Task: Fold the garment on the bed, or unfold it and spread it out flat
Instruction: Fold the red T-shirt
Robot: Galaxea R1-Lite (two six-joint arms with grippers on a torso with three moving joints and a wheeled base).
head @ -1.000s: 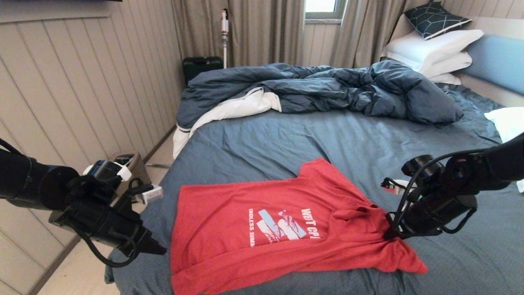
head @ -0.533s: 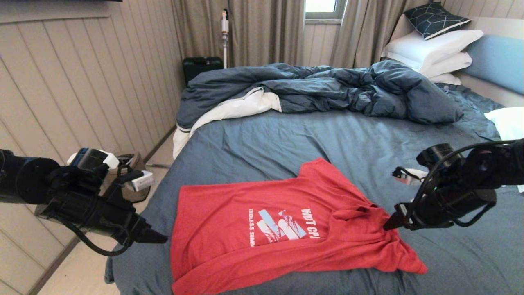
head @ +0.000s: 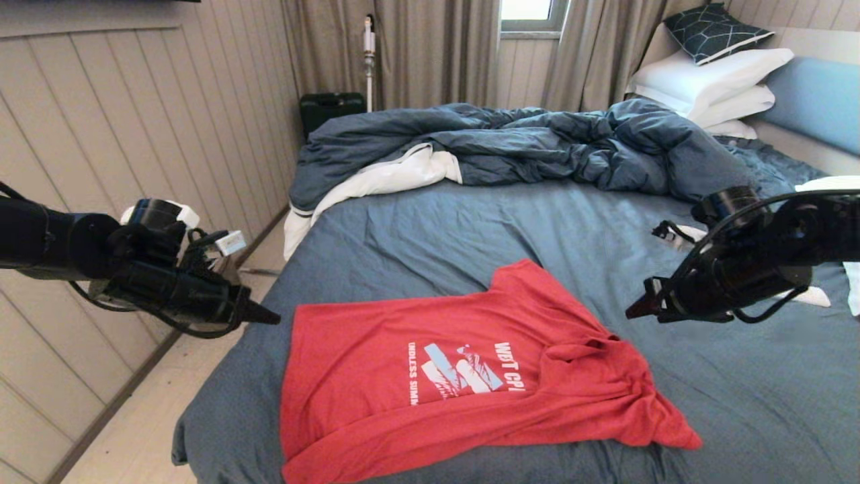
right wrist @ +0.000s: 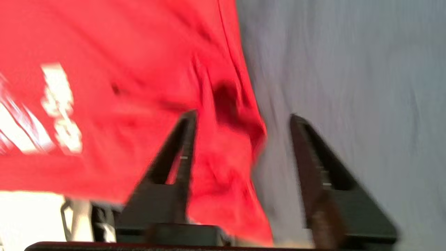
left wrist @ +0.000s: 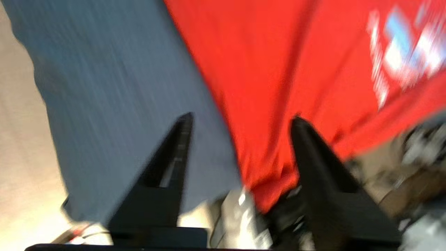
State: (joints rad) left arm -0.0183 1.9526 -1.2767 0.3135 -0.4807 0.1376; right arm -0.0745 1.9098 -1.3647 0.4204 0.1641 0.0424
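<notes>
Jaws of both grippers released, above bed (head: 470,235), flanking garment (head: 437,376) edges.

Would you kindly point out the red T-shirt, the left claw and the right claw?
red T-shirt (head: 376,349): head view, plain chest fabric beside the print.
left claw (head: 272,318): head view, at its tip.
right claw (head: 631,313): head view, at its tip.

Red garment (head: 430,376) with white and light-blue print, blue-grey bed (head: 470,228), dark blue duvet (head: 537,144)
</notes>
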